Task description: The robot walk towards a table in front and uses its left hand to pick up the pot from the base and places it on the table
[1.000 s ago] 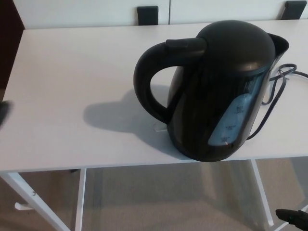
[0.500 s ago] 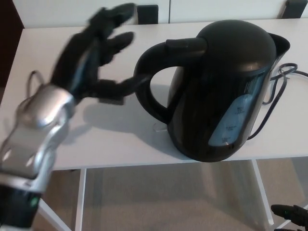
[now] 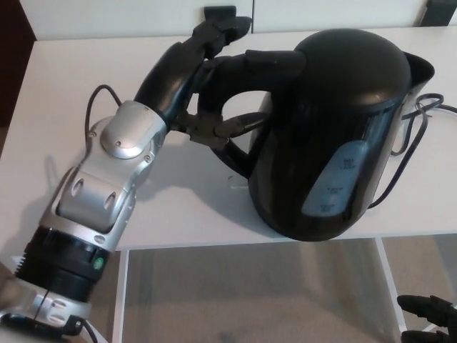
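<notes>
A black electric kettle, the pot, stands at the front edge of the white table, handle pointing left. Its base is hidden beneath it. My left hand has come in from the lower left and is at the handle. Its upper fingers lie over the handle's top and the thumb pokes into the loop, not clamped tight. The hand reads as open around the handle. A small part of my right hand shows low at the bottom right, below table height.
A black power cord loops on the table right of the kettle. Two dark tabs stand behind the far edge. White table legs and beige floor lie below the near edge.
My left arm swung in from the left edge, reached over the table, and now has its fingers and thumb around the kettle handle. The kettle has barely shifted.
</notes>
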